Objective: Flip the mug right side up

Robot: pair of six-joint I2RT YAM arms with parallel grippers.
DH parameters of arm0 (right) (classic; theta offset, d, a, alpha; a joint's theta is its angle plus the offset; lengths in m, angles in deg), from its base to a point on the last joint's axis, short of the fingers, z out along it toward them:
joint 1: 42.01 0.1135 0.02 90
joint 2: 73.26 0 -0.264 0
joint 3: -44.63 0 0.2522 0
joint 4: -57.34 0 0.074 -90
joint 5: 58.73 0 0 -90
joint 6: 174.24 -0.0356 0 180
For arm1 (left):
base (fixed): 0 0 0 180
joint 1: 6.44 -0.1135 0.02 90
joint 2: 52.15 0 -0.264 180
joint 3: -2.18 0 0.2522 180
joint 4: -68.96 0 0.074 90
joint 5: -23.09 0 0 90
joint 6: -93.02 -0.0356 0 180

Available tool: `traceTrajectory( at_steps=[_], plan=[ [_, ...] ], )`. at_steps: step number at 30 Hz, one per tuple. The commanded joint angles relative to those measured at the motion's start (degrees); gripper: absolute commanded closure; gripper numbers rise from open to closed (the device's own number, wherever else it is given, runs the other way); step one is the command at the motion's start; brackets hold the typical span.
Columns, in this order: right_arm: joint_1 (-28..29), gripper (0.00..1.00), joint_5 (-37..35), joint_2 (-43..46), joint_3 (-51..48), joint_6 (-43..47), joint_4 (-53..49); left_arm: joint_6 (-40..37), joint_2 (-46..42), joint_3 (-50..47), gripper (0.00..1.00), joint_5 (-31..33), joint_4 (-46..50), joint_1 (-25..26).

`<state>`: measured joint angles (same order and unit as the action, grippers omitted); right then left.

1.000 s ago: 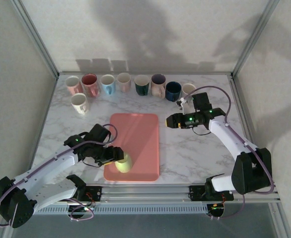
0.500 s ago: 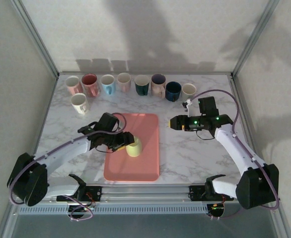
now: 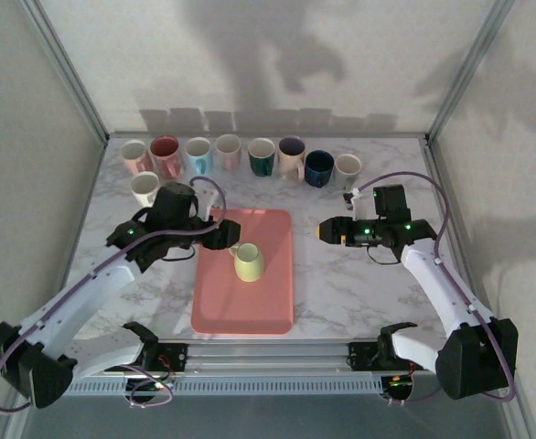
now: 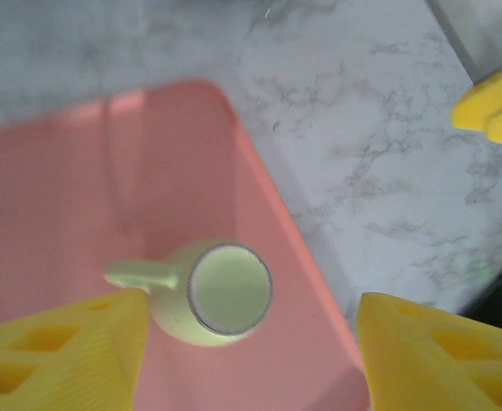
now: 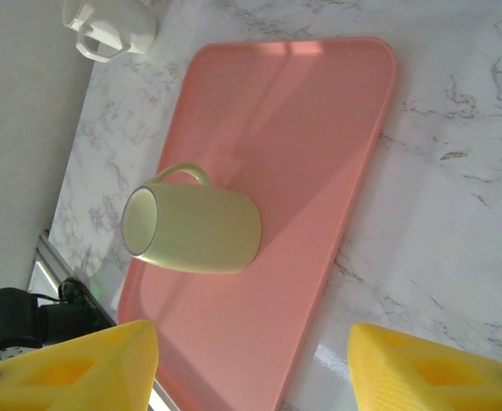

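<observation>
Left wrist view: the pale green mug [image 4: 221, 295] stands on the pink tray [image 4: 54, 188], below the left jaws and nearer one finger than the other, with its handle pointing toward that nearer finger. Its upper face reads as a closed base edged by a dark rim line. The right wrist view agrees, showing the base turned away from the tray surface.

Judgement: the mug is upside down with its mouth on the tray, so the turning itself is still to be done.

Left jaws stand wide and hold nothing. In the top external view the mug sits below and slightly ahead of them, apparently clear. Right jaws are likewise wide and empty. The mug lies ahead of them, well apart, across the marble counter [image 3: 341, 283].

Remaining work, as judged: grasping the mug, turning it over and setting it on its base.

A row of other mugs [image 3: 241, 155] lines the counter beyond both sets of jaws, with one white mug [image 3: 145, 189] set forward of it.

Markings: no brand, label or writing is legible on the mug, tray or counter.
</observation>
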<state>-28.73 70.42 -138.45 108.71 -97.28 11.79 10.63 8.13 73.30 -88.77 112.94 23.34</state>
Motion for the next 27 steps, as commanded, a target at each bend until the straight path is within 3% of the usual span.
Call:
traceTrajectory(
  at_steps=[1, 6, 8, 11, 15, 17, 27],
  plan=[
    [-0.60, 0.39, 2.41, 0.17, 1.71, 1.25, -0.60, -26.10, -4.55, -4.97, 0.42, 5.85, -7.33, -0.35],
    [-0.87, 0.39, 3.71, -0.36, 1.44, 1.13, 0.32, -59.53, -9.63, -16.20, 0.42, 3.41, -15.84, -1.99],
    [-0.84, 0.39, 4.16, -0.62, 1.44, 1.09, 0.55, -63.01, -6.76, -15.29, 0.45, 2.64, -16.19, -3.98],
    [-0.89, 0.39, 4.82, -0.64, 1.23, 0.99, 1.35, -76.01, 0.92, -9.87, 0.43, -3.19, -5.28, -7.49],
    [-1.01, 0.39, 5.41, -1.18, 1.01, 0.83, 2.19, -83.87, 10.14, -4.15, 0.46, -6.25, 0.07, -8.16],
    [-1.02, 0.39, 5.60, -1.34, 1.01, 0.73, 2.43, -93.57, 14.14, -1.20, 0.46, -8.91, 4.97, -8.16],
    [-1.57, 0.39, 6.57, -1.23, 1.27, 0.30, 3.31, -99.36, 28.51, 7.88, 0.48, -4.25, 11.66, -2.85]
  ],
)
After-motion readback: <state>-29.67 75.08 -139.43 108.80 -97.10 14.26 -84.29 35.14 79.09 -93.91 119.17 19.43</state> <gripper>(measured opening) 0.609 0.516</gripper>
